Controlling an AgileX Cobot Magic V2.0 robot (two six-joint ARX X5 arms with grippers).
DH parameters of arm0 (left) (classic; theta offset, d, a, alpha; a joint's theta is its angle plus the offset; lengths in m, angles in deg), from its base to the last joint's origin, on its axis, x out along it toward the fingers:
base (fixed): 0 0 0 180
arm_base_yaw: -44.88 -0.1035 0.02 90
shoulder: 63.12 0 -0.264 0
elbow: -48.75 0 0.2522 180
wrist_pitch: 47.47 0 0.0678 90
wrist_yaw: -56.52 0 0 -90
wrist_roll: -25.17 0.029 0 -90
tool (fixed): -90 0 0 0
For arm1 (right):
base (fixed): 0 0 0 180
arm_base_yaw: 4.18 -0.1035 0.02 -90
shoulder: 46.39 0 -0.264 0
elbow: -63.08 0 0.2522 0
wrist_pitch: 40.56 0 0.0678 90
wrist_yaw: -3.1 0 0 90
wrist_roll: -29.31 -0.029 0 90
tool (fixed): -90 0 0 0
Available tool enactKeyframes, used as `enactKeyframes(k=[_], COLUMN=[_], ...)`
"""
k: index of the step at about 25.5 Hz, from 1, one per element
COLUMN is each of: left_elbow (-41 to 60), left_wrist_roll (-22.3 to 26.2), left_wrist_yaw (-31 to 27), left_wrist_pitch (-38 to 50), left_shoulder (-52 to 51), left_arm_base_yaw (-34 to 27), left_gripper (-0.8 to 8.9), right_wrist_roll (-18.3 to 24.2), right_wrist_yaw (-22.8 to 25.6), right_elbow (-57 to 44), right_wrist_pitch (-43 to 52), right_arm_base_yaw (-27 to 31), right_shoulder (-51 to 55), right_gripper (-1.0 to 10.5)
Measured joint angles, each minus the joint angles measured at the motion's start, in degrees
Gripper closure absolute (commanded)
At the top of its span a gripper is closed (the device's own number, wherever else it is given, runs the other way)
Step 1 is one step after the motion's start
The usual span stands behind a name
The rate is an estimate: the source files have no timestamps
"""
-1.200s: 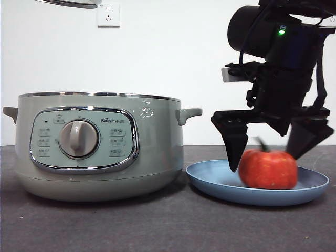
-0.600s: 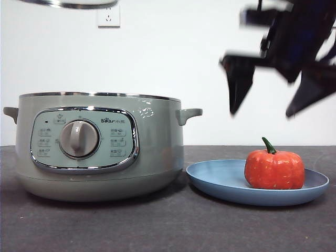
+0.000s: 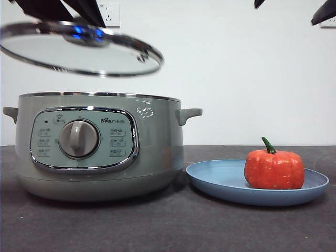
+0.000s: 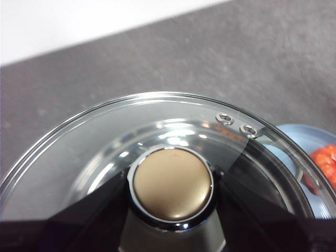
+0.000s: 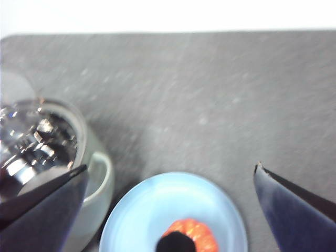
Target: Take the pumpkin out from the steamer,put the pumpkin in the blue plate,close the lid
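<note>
The left gripper (image 4: 170, 210) reaches down from the top left corner of the front view, its two black jaws clamped on either side of the knob of the lid (image 3: 79, 50). The lid hangs in the air above the steamer (image 3: 100, 147), apart from its rim and tilted slightly, lower toward the plate side. The right gripper (image 5: 168, 189) is raised high over the table, showing in the front view only as two dark tips at the top right corner; its jaws stand wide apart and hold nothing. Below it the pumpkin (image 3: 274, 169) sits upright in the blue plate (image 3: 215, 181), green stem up, toward the side away from the steamer. The plate lies just beside the steamer's base, seemingly not touching it
</note>
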Motion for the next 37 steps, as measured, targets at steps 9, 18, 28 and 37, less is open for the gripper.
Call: enactKeyframes(k=[9,18,28,37], left_elbow=[0.0,-0.1,-0.1,-0.2], left_wrist_roll=[-0.4,-0.4,-0.3,0.1], left_wrist_yaw=[-0.2,-2.0,-2.1,-2.4], left_wrist_pitch=[0.2,-1.1,-1.3,-1.4], left_shoulder=[7.7,8.2,8.2,8.2], left_arm_base_yaw=[3.0,3.0,3.0,3.0], left_gripper=[8.26,8.26,3.94,4.01], right_wrist_roll=[0.0,0.0,0.0,0.0], right_wrist_yaw=[2.3,2.3,2.3,2.3], right_elbow=[0.0,0.0,0.0,0.0], right_wrist_pitch=[-0.6,-0.7,-0.7,-0.9], right_arm_base_yaw=[0.0,0.0,0.0,0.0], right_shoulder=[1.0,1.0,1.0,1.0], right_gripper=[3.5,3.5,3.5,3.5])
